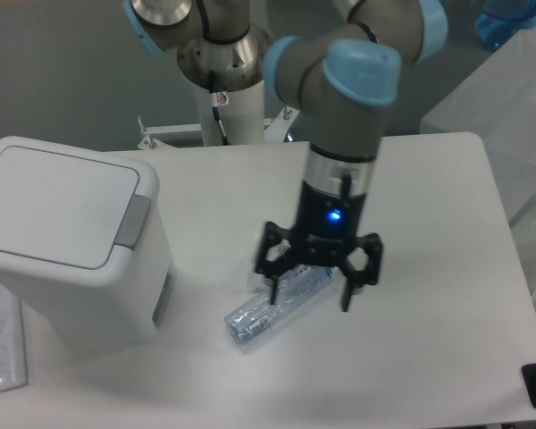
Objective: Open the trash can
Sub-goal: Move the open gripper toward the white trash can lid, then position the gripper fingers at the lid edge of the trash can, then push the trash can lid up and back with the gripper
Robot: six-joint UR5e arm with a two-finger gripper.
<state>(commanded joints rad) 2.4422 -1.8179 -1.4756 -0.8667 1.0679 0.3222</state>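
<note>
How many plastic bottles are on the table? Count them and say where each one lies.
1. The bottle lies on its side near the table's middle, right of the trash can, partly under the gripper. Nothing else looks like a bottle.

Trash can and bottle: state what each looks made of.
Trash can: looks like white moulded plastic, smooth matte, with rounded corners and a grey tab. Bottle: likely thin clear plastic, see-through with bluish glints, lying on its side.
</note>
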